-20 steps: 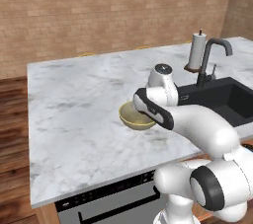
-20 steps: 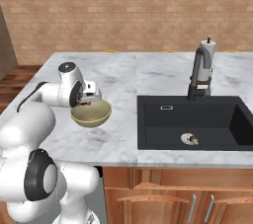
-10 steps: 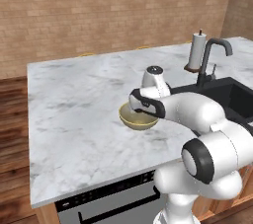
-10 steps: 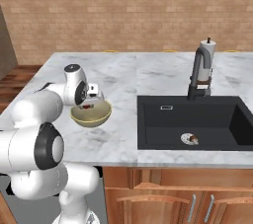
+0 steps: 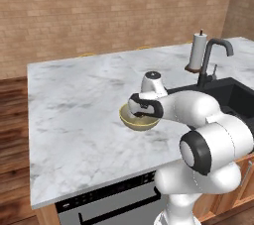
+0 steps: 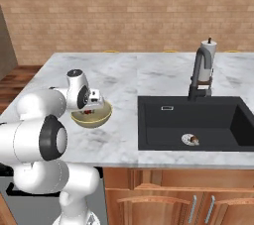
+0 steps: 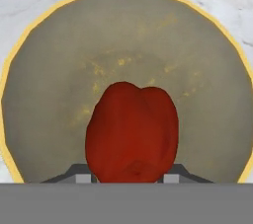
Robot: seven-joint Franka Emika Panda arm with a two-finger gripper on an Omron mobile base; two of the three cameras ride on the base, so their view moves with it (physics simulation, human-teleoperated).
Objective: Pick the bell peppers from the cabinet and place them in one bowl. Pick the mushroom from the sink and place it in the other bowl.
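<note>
One glossy red pepper (image 7: 131, 131), lumpy and rounded, sits clamped between the claw's (image 7: 129, 177) two dark fingertips at 6 o'clock in the hand view, right over the middle of the bowl (image 7: 59, 75). The bowl's a shallow round thing, matte cream inside with a speckled patch and a thin yellow rim. It rests on the grey-veined white marble counter (image 5: 74, 100), at about 9 o'clock from the black rectangular sink (image 6: 218, 120). One small brownish lump, too small to identify, lies by the steel drain (image 6: 188, 140). One dark arched faucet (image 6: 198, 73) stands behind the basin.
</note>
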